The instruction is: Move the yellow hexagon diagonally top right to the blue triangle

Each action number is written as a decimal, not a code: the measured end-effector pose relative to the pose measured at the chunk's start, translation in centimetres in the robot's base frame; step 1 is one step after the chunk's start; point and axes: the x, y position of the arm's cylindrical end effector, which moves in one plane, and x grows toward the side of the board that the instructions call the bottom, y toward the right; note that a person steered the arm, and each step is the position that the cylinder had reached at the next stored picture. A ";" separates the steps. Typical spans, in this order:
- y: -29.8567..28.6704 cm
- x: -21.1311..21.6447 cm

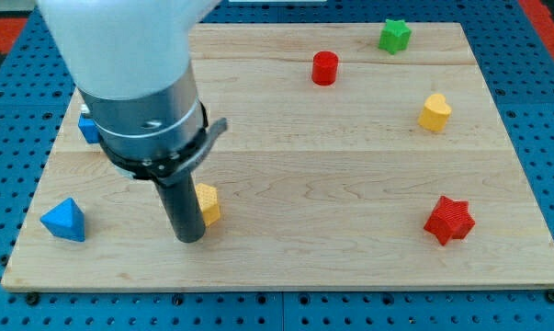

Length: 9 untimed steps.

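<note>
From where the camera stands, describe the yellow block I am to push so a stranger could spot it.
Find the wooden board, then my tip near its bottom left. The yellow hexagon sits against the rod's right side, partly hidden. The other yellow block lies far off at the view's right.

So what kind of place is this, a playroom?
More likely a robot test bench in a lab. A wooden board rests on a blue pegboard table, and my tip slides beside small blocks like the yellow hexagon and blue triangle.
</note>
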 end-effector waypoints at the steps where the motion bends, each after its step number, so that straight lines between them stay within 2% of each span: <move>1: 0.2 -0.9; 3: 0.7 -1.9; 4: 5.0 -1.4; 5: 6.1 -1.7; 7: -1.5 -2.1; 8: -0.9 -2.2; 9: 5.0 -1.0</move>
